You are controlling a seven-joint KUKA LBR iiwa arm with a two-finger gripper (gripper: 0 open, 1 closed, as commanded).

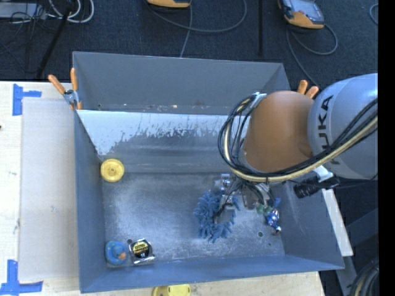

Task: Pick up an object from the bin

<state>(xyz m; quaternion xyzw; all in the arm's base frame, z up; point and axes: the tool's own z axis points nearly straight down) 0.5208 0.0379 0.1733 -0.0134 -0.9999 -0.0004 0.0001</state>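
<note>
My gripper [237, 197] hangs low over the right half of the bin floor, under the orange wrist cover. Directly left of and below it lies a blue fringed cloth-like thing [211, 217], shaggy and crumpled, and its upper edge touches or sits just under the fingertips. A small blue and green thing [272, 216] lies just right of the gripper near the right wall.
A yellow round disc [112, 170] lies at the left near the back slope. In the front left corner sit a blue round thing [115, 252] and a yellow and black tape measure [141, 250] side by side. The arm's cables loop over the bin's right part.
</note>
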